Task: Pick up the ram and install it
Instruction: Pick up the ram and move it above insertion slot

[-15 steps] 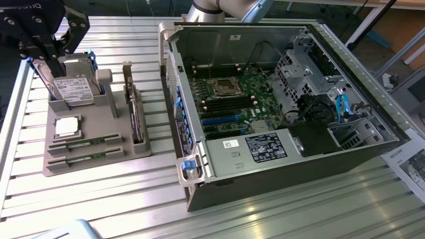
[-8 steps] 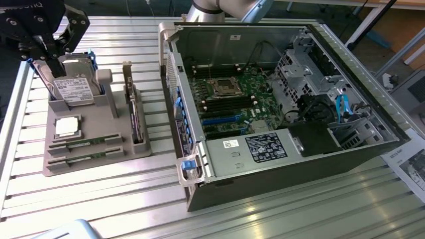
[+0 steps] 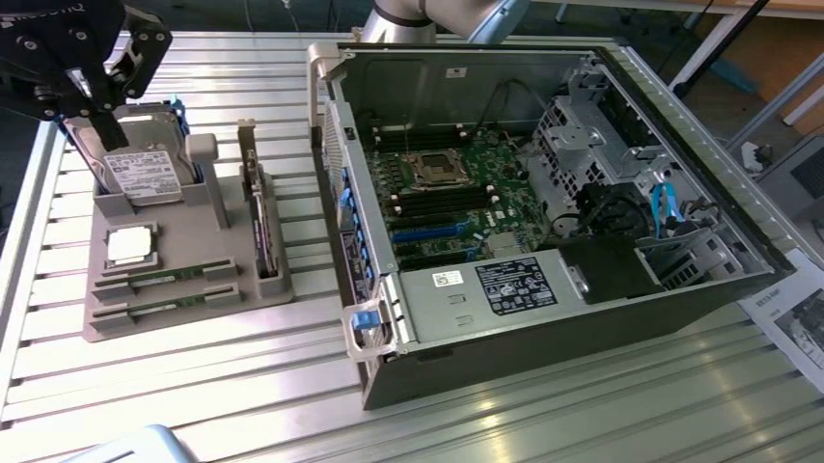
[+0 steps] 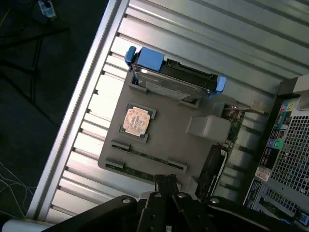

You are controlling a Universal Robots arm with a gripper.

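Note:
Two ram strips, long and green, lie side by side in slots of a grey holder block (image 3: pixel 193 236): one ram (image 3: pixel 165 279) (image 4: pixel 145 155) and its twin (image 3: pixel 168 307) (image 4: pixel 137 170) nearer the block's edge. My black gripper (image 3: pixel 93 114) (image 4: pixel 166 182) hangs at the exterior view's upper left, above the block's hard-drive end and well clear of both strips. Its fingers are shut with nothing between them. The open computer case (image 3: pixel 541 193) at the exterior view's right shows the motherboard (image 3: pixel 445 188) with its long dark memory slots.
The block also holds a hard drive (image 3: pixel 149 174) (image 4: pixel 174 77) standing upright, a square silver processor (image 3: pixel 129 246) (image 4: pixel 136 120) and a dark expansion card (image 3: pixel 264 231) (image 4: pixel 212 166) on edge. Everything rests on a ribbed aluminium table (image 3: pixel 258 386). The case's wall (image 3: pixel 342 193) rises between block and motherboard.

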